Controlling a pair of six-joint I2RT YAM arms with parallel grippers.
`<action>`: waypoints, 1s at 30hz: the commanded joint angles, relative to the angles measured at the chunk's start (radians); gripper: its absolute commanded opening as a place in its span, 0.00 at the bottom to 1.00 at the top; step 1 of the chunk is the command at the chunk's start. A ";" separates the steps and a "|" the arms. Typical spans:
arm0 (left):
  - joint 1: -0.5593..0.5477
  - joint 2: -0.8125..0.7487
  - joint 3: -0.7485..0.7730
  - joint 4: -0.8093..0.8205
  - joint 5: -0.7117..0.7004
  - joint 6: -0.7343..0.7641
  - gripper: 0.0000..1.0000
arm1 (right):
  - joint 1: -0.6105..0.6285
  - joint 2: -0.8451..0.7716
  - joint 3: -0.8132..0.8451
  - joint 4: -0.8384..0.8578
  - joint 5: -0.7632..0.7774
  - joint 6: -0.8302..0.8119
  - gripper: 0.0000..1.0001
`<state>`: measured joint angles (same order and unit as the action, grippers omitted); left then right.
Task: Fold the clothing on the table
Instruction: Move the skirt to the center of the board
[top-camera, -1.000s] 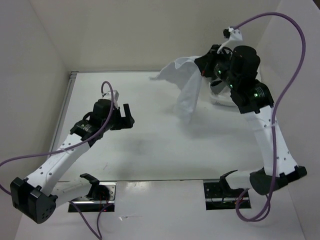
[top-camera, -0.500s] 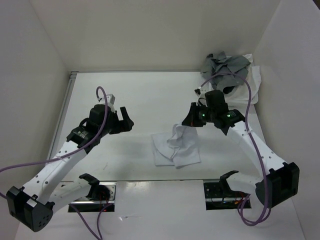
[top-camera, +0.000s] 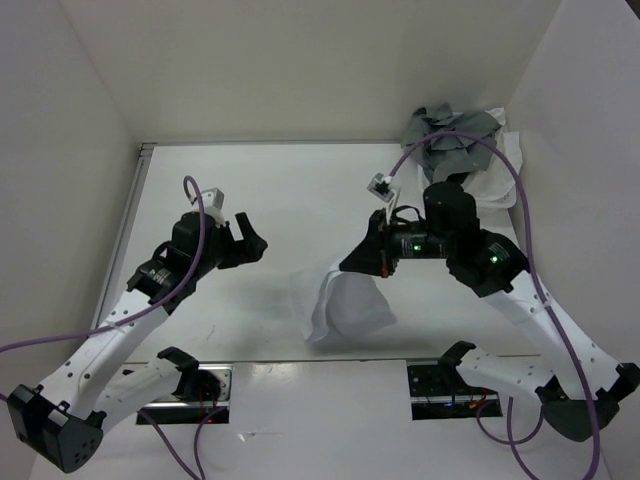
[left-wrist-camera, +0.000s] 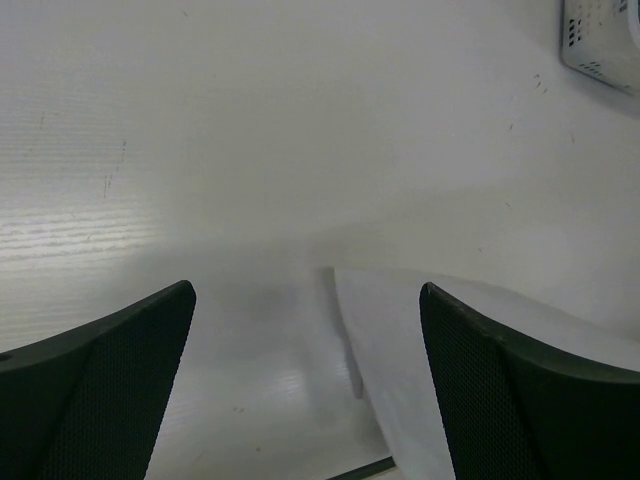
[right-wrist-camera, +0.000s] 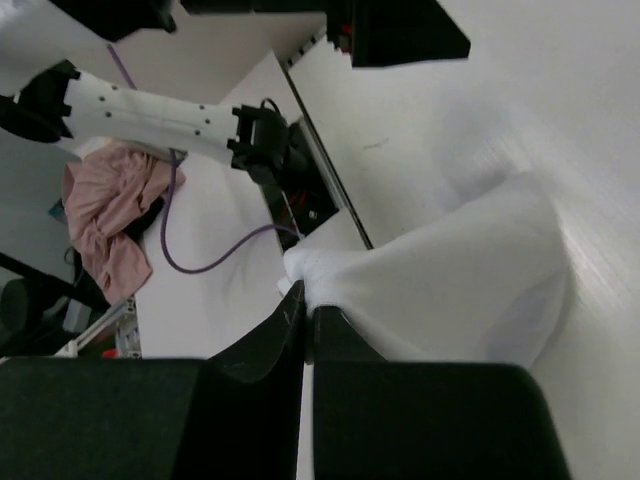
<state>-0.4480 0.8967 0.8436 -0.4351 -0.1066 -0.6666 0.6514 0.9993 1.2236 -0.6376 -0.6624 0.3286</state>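
Table (top-camera: 260, 180) matte white, right arm (top-camera: 530, 300) bent high over its near middle, left arm (top-camera: 120, 320) stretched forward, white clothing (top-camera: 350, 305) crumpled flat a moment ago now lifted, lower part on the table, right gripper (top-camera: 372, 262) pinched on its top edge, left gripper (top-camera: 243, 238) spread wide, empty.

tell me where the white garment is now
Top view: the white garment hangs pinched in the right pincer, right of centre, its lower end by the table's near edge.
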 joint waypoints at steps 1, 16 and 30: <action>-0.003 -0.004 -0.017 0.041 0.010 -0.031 0.99 | 0.004 -0.048 0.088 0.042 0.038 0.020 0.00; -0.003 0.146 -0.017 0.111 0.028 -0.041 0.99 | -0.378 0.520 0.143 0.285 0.569 0.035 0.21; -0.155 0.202 0.011 0.095 0.022 -0.002 0.58 | -0.407 0.182 0.064 0.173 0.627 -0.023 0.76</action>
<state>-0.5892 1.1412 0.8318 -0.3431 -0.0551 -0.6819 0.2329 1.3056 1.3571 -0.4461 -0.0849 0.3279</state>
